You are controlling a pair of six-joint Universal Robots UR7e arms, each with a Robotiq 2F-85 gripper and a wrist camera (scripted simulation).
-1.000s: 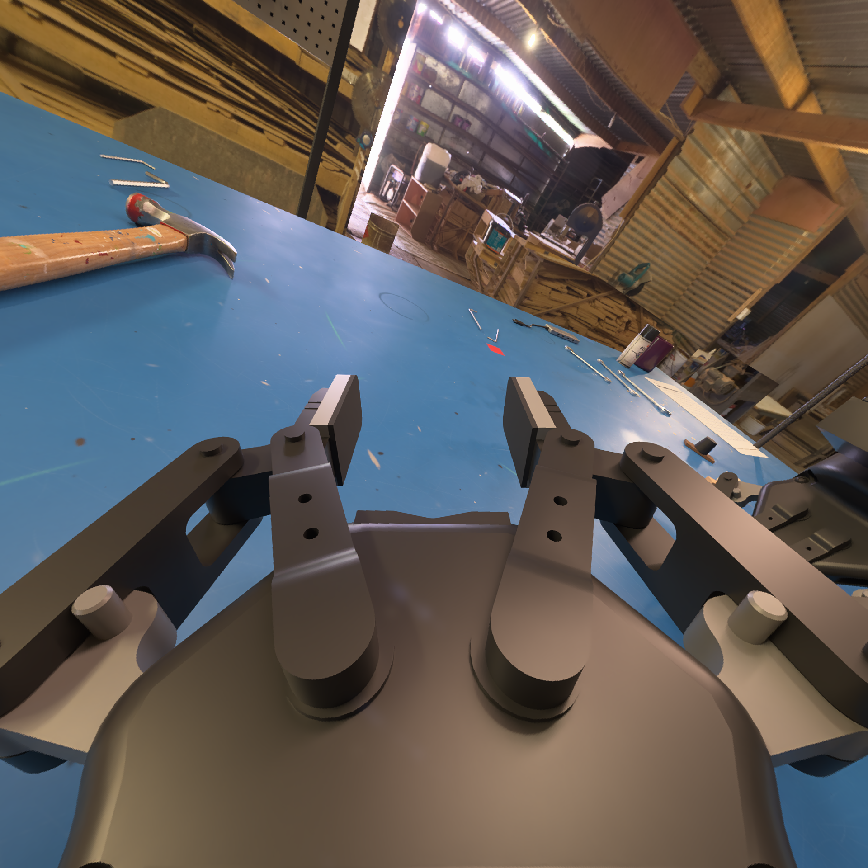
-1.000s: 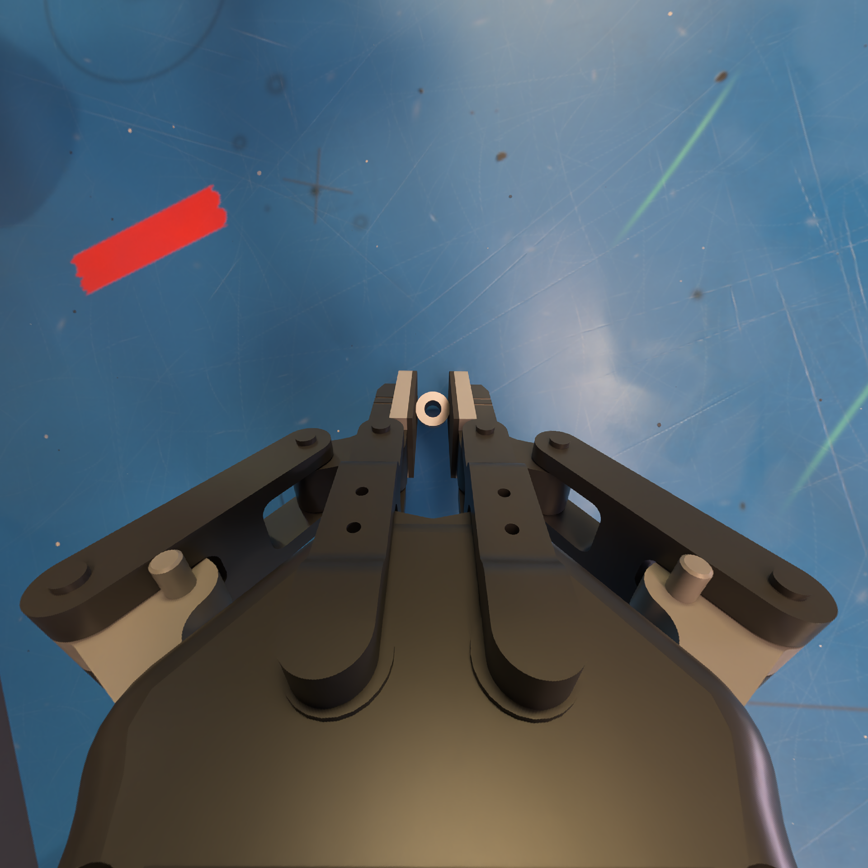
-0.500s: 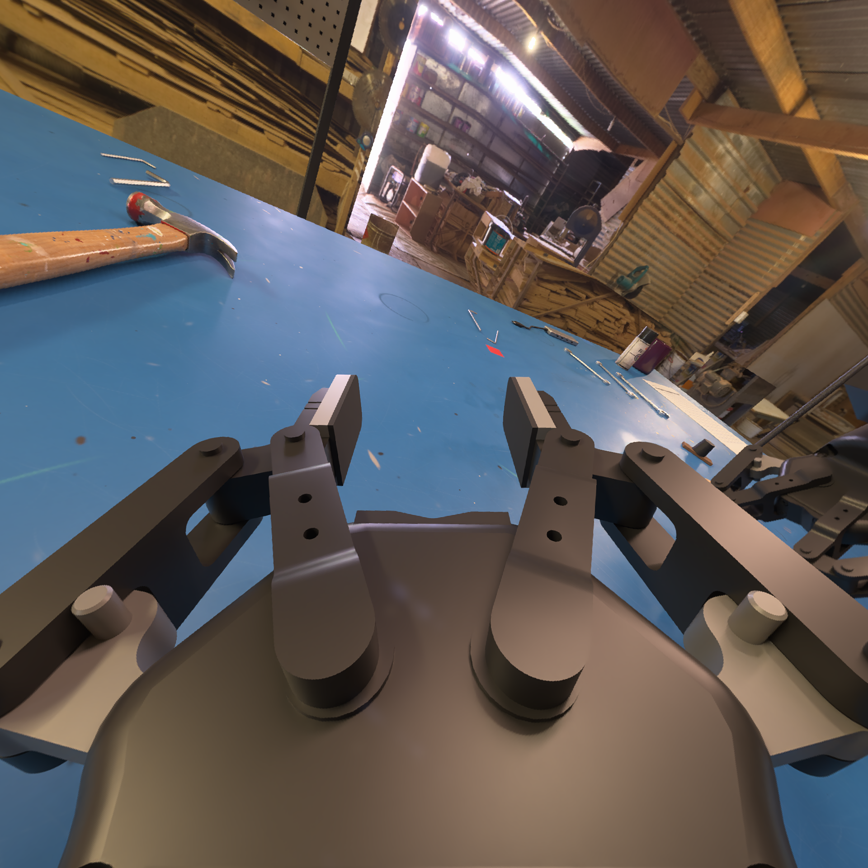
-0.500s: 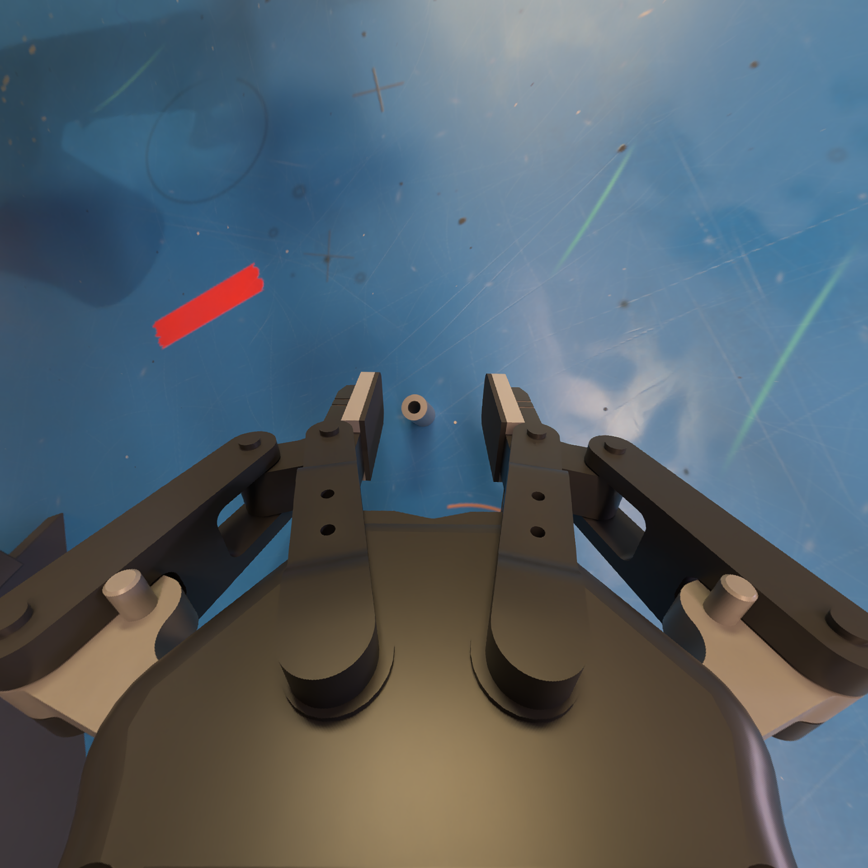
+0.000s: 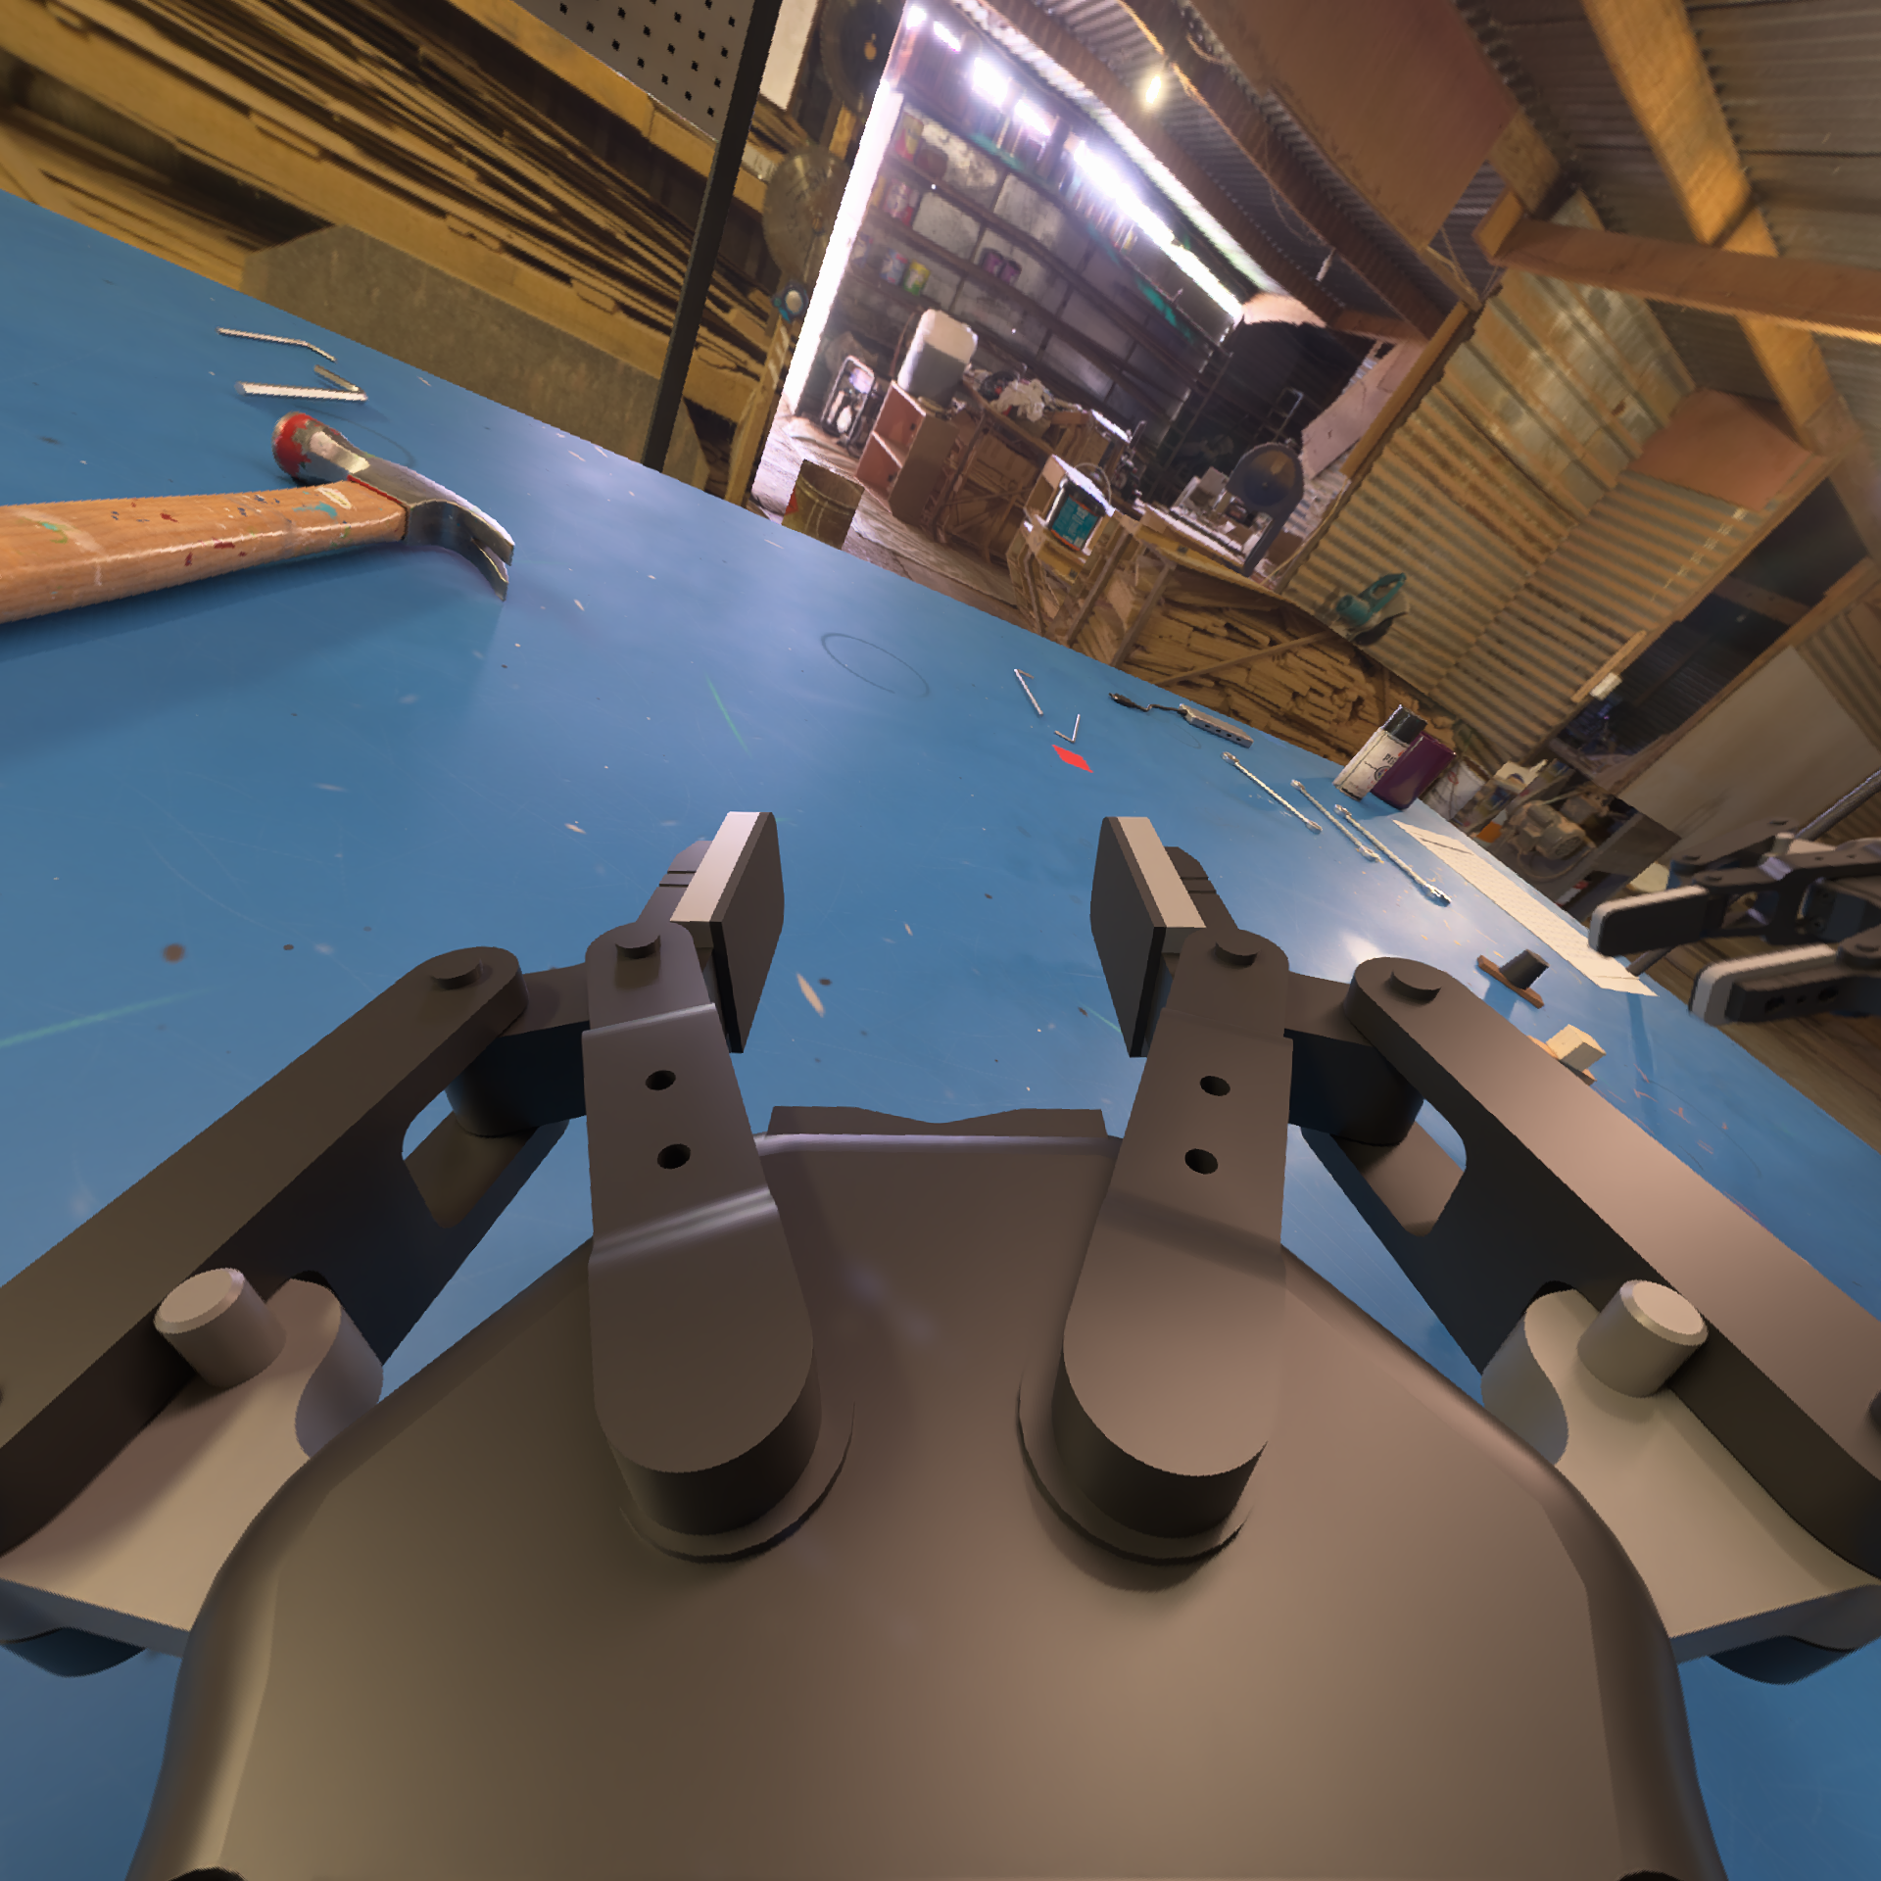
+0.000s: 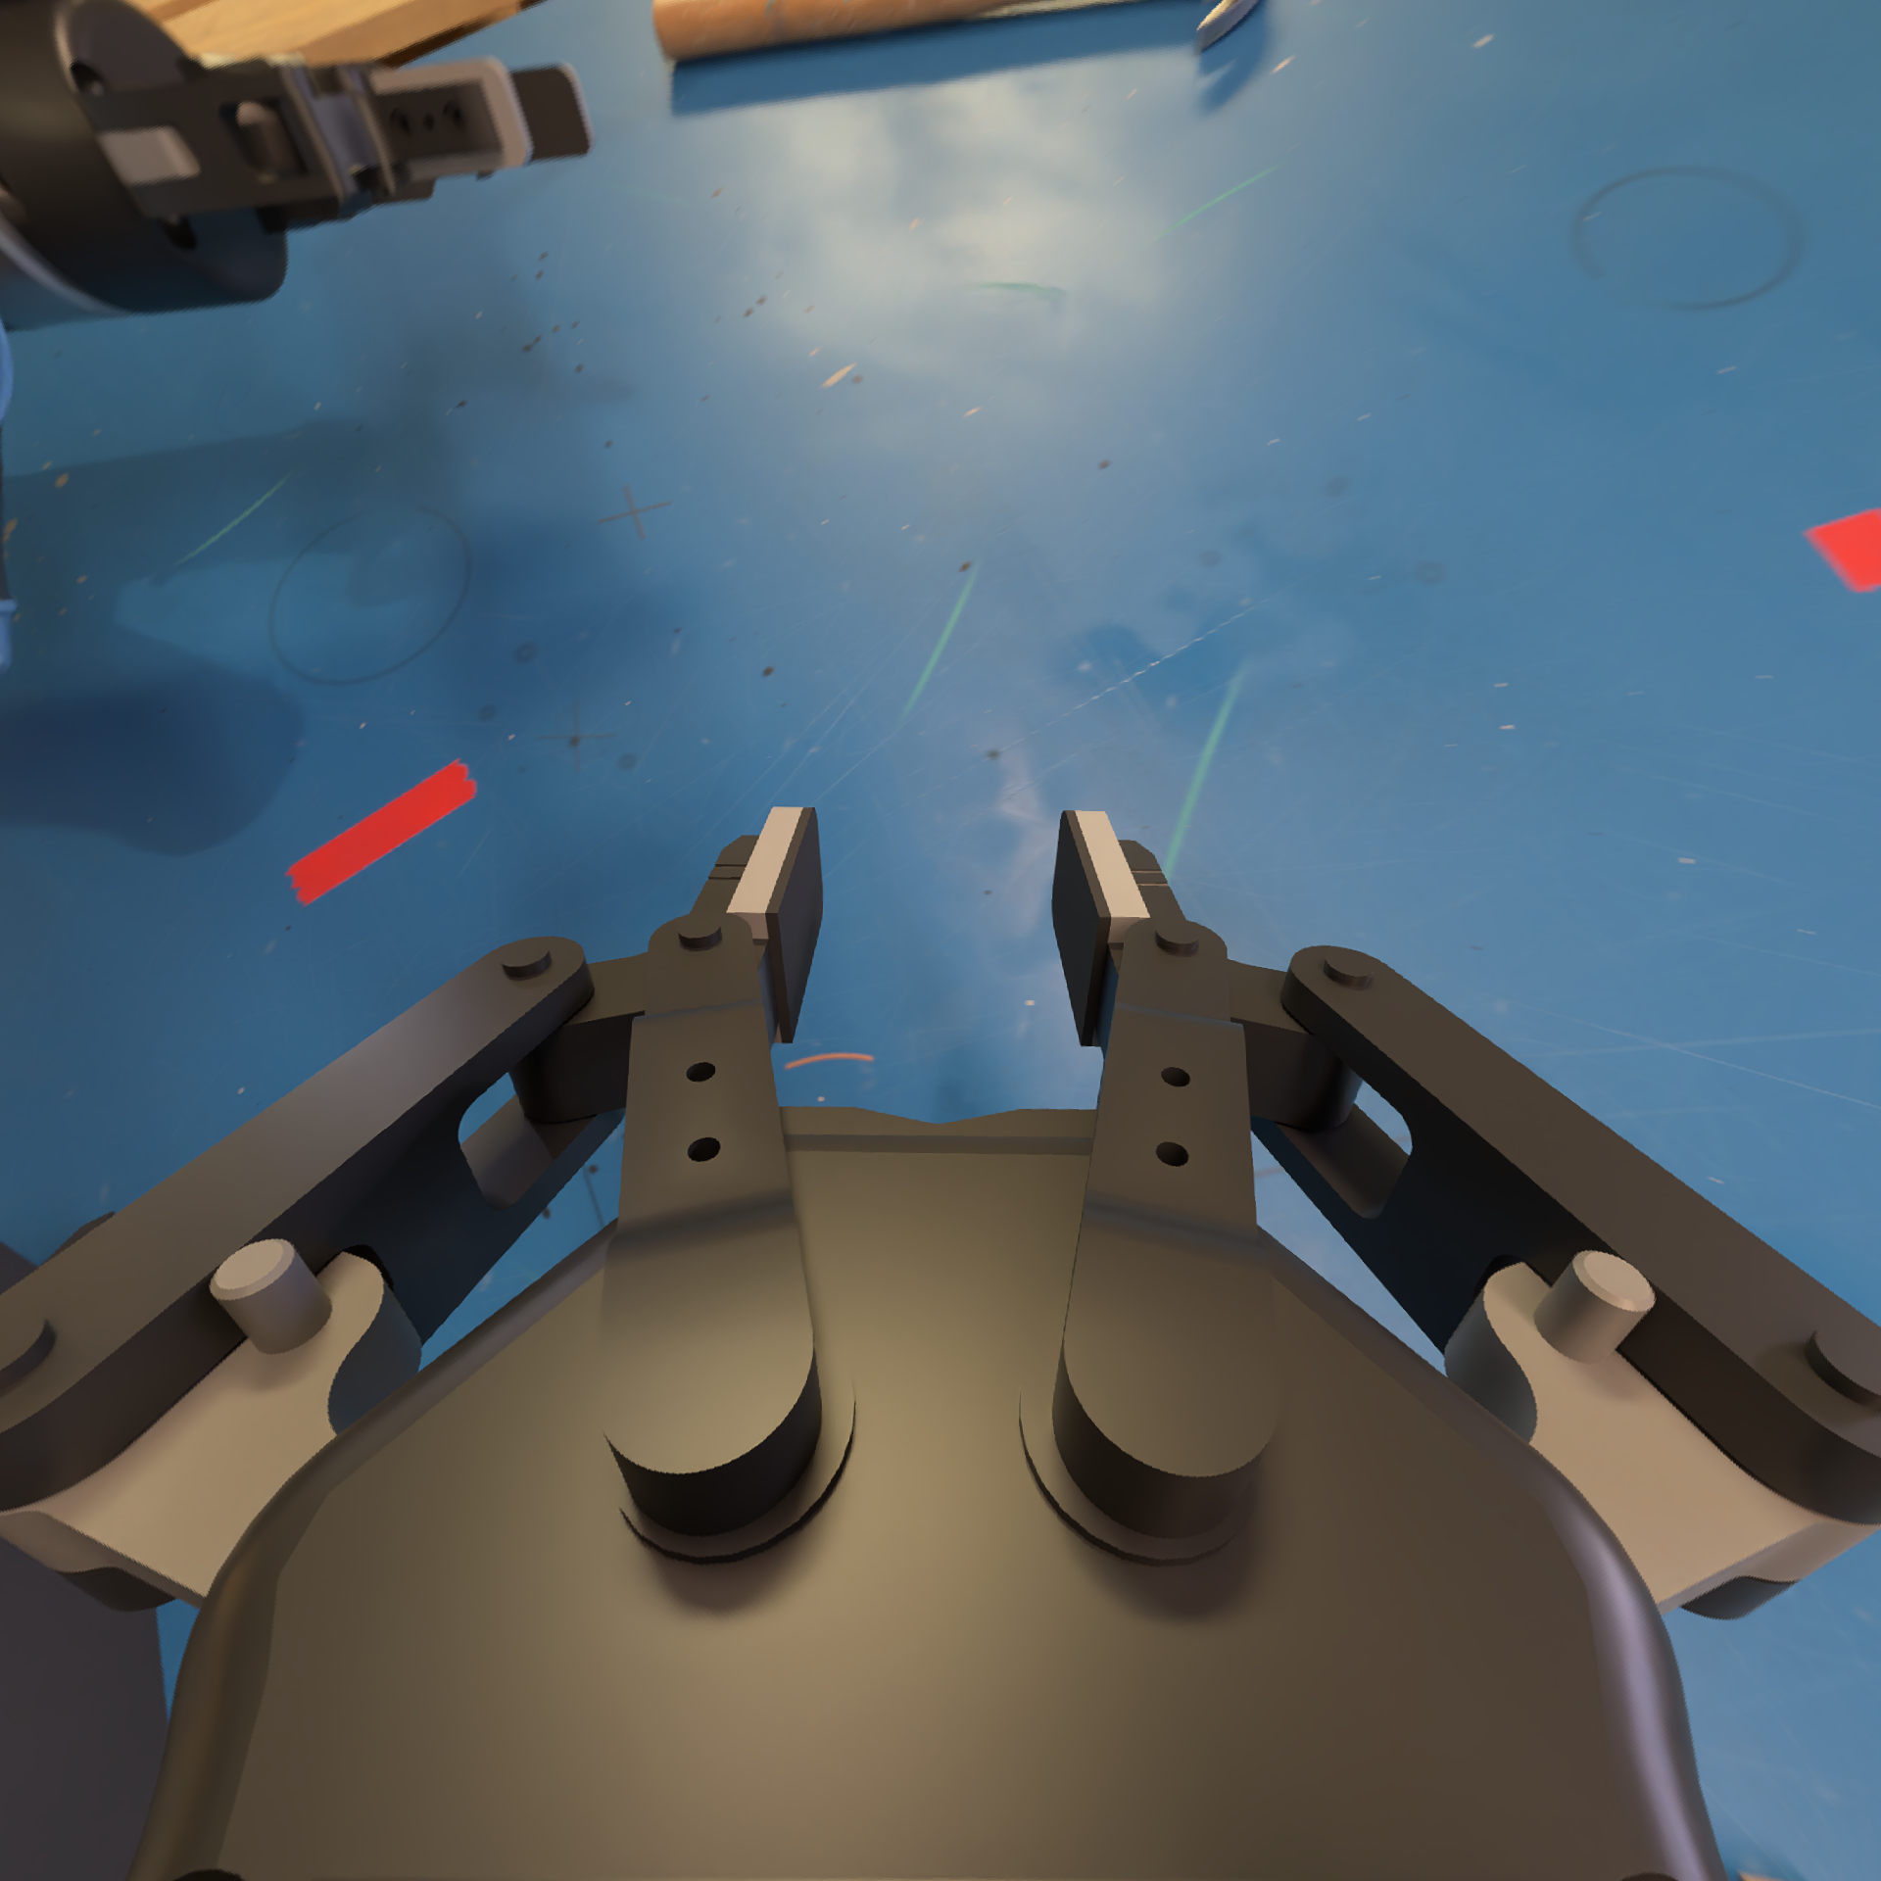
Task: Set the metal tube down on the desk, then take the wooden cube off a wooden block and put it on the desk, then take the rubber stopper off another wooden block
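Observation:
In the right wrist view my right gripper [image 6: 936,901] is open and empty above the blue desk [image 6: 1018,458]. The metal tube is not in view in either frame. My left gripper [image 5: 936,916] is open and empty, low over the desk. In the left wrist view a small black rubber stopper [image 5: 1524,962] sits on a thin wooden block [image 5: 1498,970] at the far right. A pale wooden cube [image 5: 1571,1044] sits on another block just in front of it. The right gripper [image 5: 1751,931] hangs above and beyond them.
A hammer [image 5: 254,529] lies at the left of the desk, its handle end [image 6: 916,25] at the top of the right wrist view. Nails [image 5: 295,366], wrenches [image 5: 1333,824] and red tape marks [image 6: 382,830] lie on the desk. The left gripper [image 6: 305,132] shows top left.
My right gripper opened and let go of the metal tube, which stood on the desk. It then rose and tilted away, and the tube left its view. My left gripper has not moved.

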